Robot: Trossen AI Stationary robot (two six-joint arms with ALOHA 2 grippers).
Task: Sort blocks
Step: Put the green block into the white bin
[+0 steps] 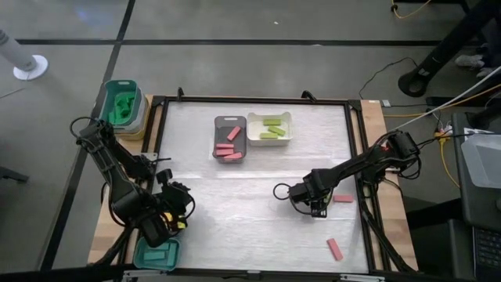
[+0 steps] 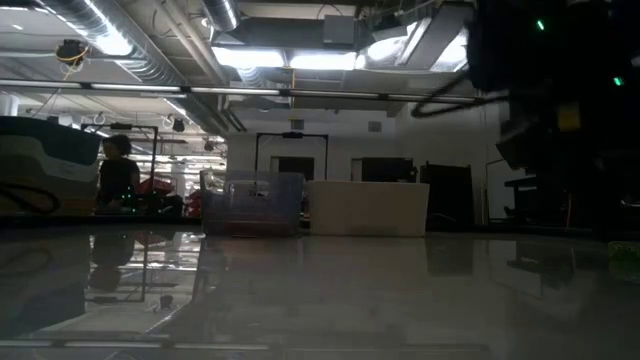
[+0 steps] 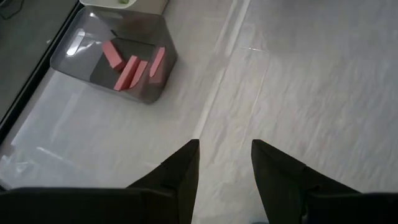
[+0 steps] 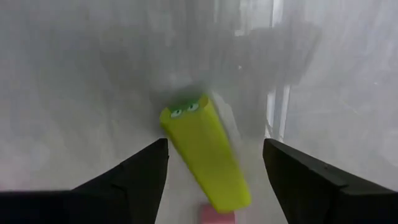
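Right wrist view shows the right gripper [image 4: 214, 168] with its fingers spread wide and a yellow-green block [image 4: 205, 158] lying between them on the table [image 1: 235, 227], a pink end just showing beneath it; nothing is clamped, so I would say the block sits free under open jaws. From above, that gripper [image 1: 301, 197] hovers low over the right-middle of the table, with one pink block [image 1: 343, 198] just beside it and another pink block [image 1: 335, 249] farther toward the near edge. The grey tray [image 1: 229, 139] already holds several pink bars and the white tray [image 1: 270, 128] beside it holds green ones, so the sorting looks well along. The left gripper [image 3: 225, 180] waits near the table's left front corner, fingers parted and holding nothing, pointed toward the grey tray. To my eye the step in hand is a pick-up: the right arm needs to settle squarely over the block, close on it, then carry it to the matching tray.
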